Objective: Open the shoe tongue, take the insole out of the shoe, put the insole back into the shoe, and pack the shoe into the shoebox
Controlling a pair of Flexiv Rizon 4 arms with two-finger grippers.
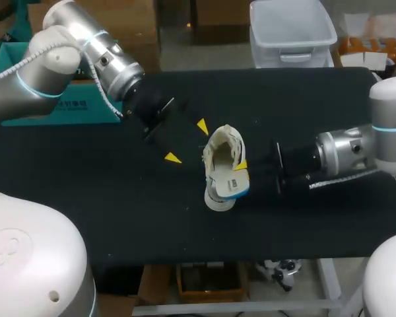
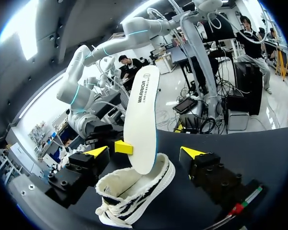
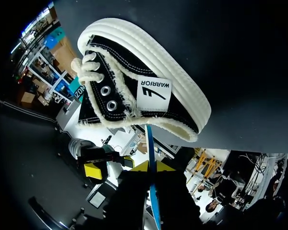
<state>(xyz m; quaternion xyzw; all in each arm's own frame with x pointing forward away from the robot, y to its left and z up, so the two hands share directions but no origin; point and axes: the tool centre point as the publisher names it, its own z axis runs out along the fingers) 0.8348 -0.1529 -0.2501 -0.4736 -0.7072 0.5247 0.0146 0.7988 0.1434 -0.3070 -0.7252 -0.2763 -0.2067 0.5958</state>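
A black canvas shoe (image 1: 218, 148) with a white sole lies in the middle of the dark table (image 1: 86, 191). A white insole (image 1: 228, 188) with a blue edge stands upright, its lower end inside the shoe's opening. My right gripper (image 1: 238, 173) is shut on the insole from the right. In the left wrist view the insole (image 2: 141, 115) rises out of the shoe (image 2: 134, 191), with the right arm's yellow fingertip (image 2: 124, 147) against it. My left gripper (image 1: 188, 142) hangs open just left of the shoe, holding nothing. The right wrist view shows the shoe (image 3: 139, 91) ahead and the insole's edge (image 3: 151, 187) between the fingers.
A teal box (image 1: 86, 109) stands at the table's back left, partly hidden by my left arm. Bare dark table lies in front of and to the left of the shoe.
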